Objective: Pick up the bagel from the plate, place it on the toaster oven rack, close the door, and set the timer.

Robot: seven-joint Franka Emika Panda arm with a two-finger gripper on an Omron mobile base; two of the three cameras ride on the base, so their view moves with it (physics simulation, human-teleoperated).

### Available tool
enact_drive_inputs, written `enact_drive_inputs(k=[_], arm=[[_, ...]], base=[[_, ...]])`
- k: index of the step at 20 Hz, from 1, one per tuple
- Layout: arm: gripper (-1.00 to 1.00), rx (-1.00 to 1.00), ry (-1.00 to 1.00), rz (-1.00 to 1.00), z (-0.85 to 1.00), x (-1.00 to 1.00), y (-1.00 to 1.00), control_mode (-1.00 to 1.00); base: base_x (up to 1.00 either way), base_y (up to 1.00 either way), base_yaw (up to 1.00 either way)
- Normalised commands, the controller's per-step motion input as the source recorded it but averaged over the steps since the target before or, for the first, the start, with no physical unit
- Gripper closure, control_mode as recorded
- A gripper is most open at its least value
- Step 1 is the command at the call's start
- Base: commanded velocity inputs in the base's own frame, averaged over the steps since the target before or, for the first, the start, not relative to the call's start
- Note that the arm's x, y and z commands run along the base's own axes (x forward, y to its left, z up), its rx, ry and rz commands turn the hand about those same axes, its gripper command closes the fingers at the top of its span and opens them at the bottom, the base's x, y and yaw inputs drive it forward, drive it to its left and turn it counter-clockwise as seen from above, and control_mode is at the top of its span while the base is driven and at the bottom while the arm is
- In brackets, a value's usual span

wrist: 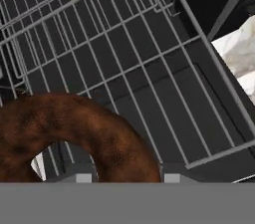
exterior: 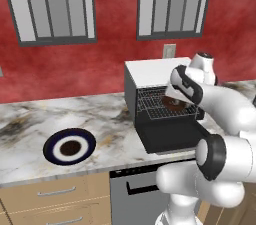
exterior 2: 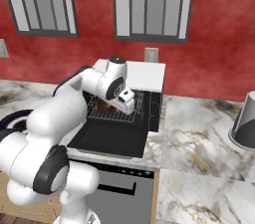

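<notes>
Where bagel hangs — rack beneath

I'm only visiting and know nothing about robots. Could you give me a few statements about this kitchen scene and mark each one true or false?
1. The toaster oven has its door folded down open. True.
2. The bagel lies on the plate. False: the plate holds no bagel; the bagel is at the oven, over the rack.
3. The tool is up at the mouth of the oven. True.
4. The plate sits on the counter to the right of the oven in the left base view. False: it sits to the oven's left there.
5. The wall behind the counter is red. True.
</notes>
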Motion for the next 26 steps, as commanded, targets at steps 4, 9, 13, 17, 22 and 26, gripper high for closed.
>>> enact_drive_inputs(k=[4, 9, 13, 17, 22, 26], arm=[[1.0, 0.0, 0.04, 0.0, -0.33, 0.52, -0.02, -1.0], [1.0, 0.0, 0.0, 0.0, -0.27, 0.16, 0.0, -1.0], [1.0, 0.0, 0.0, 0.02, -0.34, 0.17, 0.0, -1.0], [1.0, 0.0, 0.0, 0.03, -0.23, 0.1, 0.0, -1.0], [-1.0, 0.0, 0.0, 0.02, -0.2, -0.24, 0.0, -1.0], [-1.0, 0.0, -0.02, 0.0, 0.04, -0.42, 0.0, -1.0]], base=[[0.0, 0.0, 0.0], [0.0, 0.0, 0.0], [0.0, 0.0, 0.0], [0.0, 0.0, 0.0], [0.0, 0.0, 0.0], [0.0, 0.0, 0.0]])
